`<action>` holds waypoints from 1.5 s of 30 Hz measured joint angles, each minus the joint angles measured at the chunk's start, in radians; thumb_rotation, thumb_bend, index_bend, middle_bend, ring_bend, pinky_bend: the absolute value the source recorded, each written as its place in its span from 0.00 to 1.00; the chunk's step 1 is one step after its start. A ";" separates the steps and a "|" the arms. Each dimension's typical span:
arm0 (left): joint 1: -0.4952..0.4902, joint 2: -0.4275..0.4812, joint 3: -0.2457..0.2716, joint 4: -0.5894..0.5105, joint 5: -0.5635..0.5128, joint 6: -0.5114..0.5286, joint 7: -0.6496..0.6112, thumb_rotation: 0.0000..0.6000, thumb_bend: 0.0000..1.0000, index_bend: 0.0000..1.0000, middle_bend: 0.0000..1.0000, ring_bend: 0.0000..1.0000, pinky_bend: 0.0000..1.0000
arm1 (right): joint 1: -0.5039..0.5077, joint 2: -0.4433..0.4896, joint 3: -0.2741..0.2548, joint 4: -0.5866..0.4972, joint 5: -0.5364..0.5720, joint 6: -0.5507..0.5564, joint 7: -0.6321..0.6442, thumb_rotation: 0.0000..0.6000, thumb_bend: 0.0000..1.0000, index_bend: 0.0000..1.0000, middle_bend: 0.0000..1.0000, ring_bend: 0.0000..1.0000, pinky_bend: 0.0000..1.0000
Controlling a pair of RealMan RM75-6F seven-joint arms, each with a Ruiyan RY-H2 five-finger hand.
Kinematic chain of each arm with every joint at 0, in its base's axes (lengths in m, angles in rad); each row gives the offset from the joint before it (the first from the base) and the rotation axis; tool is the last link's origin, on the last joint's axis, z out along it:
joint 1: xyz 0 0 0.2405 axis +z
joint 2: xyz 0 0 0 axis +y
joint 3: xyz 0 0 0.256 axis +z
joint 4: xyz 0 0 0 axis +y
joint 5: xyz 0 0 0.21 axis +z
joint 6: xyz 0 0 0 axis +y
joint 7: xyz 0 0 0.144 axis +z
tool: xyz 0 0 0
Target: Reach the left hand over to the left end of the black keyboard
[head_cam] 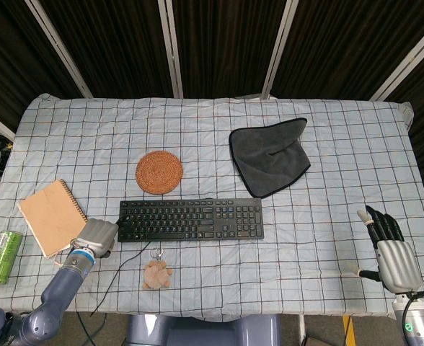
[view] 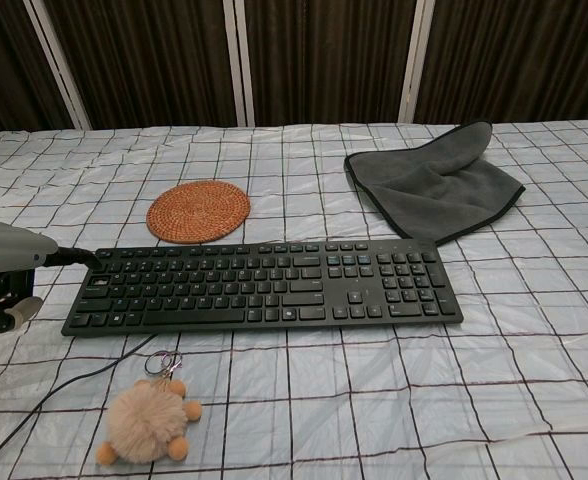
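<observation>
The black keyboard (head_cam: pixel 190 219) lies across the middle of the checked tablecloth, also in the chest view (view: pixel 264 285). My left hand (head_cam: pixel 96 236) sits just off the keyboard's left end, holding nothing. Its dark fingertips (view: pixel 79 257) reach the far left corner of the keyboard, with the hand's grey back (view: pixel 9 252) at the chest view's left edge. My right hand (head_cam: pixel 389 249) rests at the table's front right, fingers spread and empty, far from the keyboard. The chest view does not show it.
A brown notebook (head_cam: pixel 50 216) and a green can (head_cam: pixel 1 256) lie left of the left hand. A woven coaster (head_cam: pixel 159 172) and a grey cloth (head_cam: pixel 271 157) lie behind the keyboard. A plush keychain (head_cam: pixel 156 274) and the keyboard cable (view: pixel 64 392) lie in front.
</observation>
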 measured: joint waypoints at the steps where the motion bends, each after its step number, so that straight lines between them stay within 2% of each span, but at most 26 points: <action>1: -0.005 -0.003 0.001 0.003 -0.008 0.000 -0.002 1.00 0.64 0.00 0.85 0.74 0.51 | 0.000 0.000 0.000 0.000 0.000 0.000 0.000 1.00 0.04 0.06 0.00 0.00 0.00; 8: -0.043 -0.022 0.011 0.019 -0.054 -0.011 -0.023 1.00 0.64 0.00 0.85 0.74 0.51 | -0.001 0.001 0.002 -0.002 0.005 -0.002 0.003 1.00 0.04 0.06 0.00 0.00 0.00; 45: -0.139 -0.072 0.076 0.066 -0.125 -0.017 -0.075 1.00 0.65 0.00 0.85 0.74 0.51 | -0.003 0.002 0.004 -0.009 0.008 -0.001 0.009 1.00 0.04 0.06 0.00 0.00 0.00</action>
